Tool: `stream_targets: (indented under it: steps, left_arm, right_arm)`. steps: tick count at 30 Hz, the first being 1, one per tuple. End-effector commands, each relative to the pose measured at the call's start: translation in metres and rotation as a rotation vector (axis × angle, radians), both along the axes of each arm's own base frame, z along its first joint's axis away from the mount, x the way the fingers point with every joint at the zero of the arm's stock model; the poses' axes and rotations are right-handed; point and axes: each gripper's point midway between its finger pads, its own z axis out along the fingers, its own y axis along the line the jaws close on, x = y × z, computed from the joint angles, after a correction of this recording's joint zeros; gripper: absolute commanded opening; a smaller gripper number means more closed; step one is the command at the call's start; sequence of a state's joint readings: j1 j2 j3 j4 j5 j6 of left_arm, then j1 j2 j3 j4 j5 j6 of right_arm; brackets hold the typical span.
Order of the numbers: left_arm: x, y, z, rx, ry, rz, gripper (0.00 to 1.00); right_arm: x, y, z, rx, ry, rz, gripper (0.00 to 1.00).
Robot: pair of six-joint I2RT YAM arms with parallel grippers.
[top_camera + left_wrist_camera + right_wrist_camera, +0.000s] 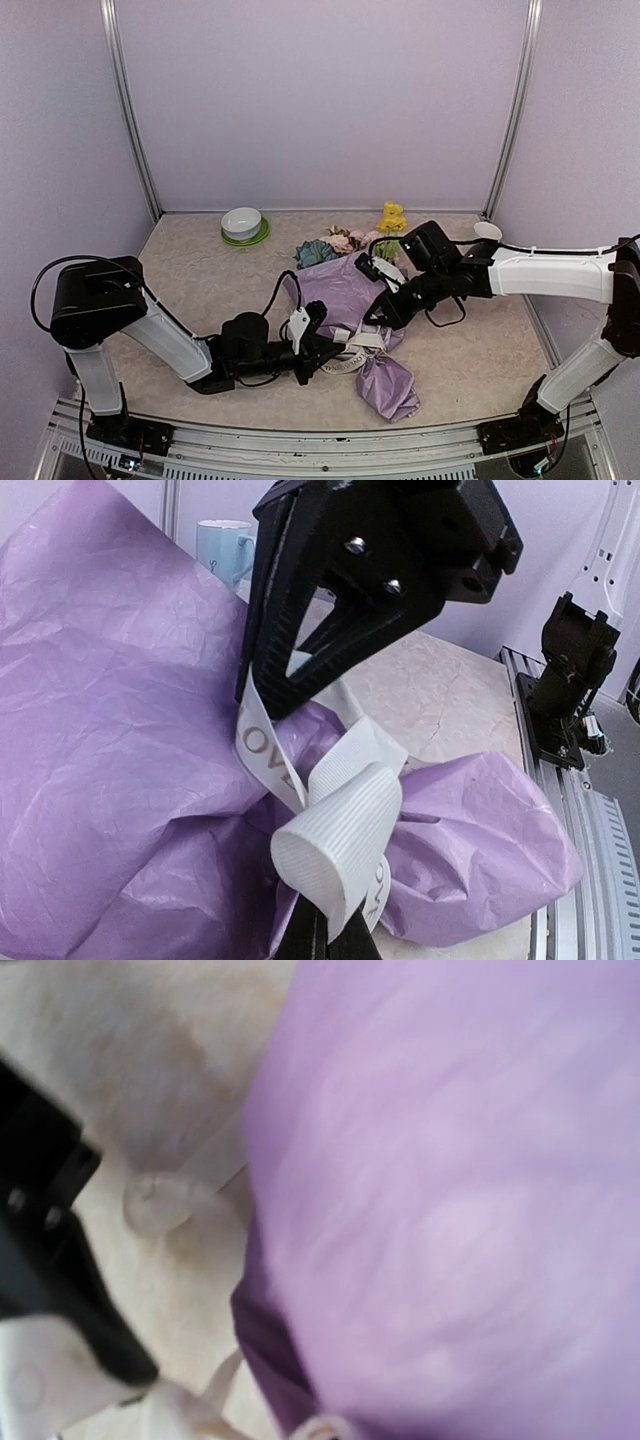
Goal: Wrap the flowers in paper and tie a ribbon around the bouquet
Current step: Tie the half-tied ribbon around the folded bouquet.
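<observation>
The bouquet (pixel 343 288) lies mid-table as a cone of lilac paper (pixel 110 740), its narrow end bunched towards the near edge. Flowers (pixel 330 245) and a yellow bloom (pixel 392 217) show at its far wide end. The cream ribbon (pixel 362 346) crosses the pinched neck. In the left wrist view, my left gripper (pixel 328 932) is shut on a loop of ribbon (pixel 340 830). Above it, my right gripper (pixel 262 702) pinches a lettered strand. In the top view, the left gripper (pixel 325 345) and right gripper (pixel 380 318) meet at the neck. The right wrist view shows mostly blurred paper (pixel 450 1190).
A white bowl on a green plate (pixel 243 224) stands at the back left. A pale blue mug sits at the back right, and shows behind the paper in the left wrist view. The metal frame rail (pixel 330 440) runs along the near edge.
</observation>
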State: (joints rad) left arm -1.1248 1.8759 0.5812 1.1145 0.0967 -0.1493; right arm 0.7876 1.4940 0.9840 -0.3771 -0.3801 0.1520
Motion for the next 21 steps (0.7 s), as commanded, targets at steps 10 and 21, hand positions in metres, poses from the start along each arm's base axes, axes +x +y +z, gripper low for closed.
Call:
stream_targets:
  steps: [10,21]
  left_arm:
    - [0.002,-0.004,-0.001,0.022,-0.007,0.007,0.00]
    - [0.001,0.010,-0.017,-0.031,0.263,0.006,0.00]
  right_arm:
    - [0.017,-0.027,0.012,0.050,0.008,-0.183,0.00]
    - [-0.011,-0.093,-0.034,-0.017,0.119,-0.320,0.00]
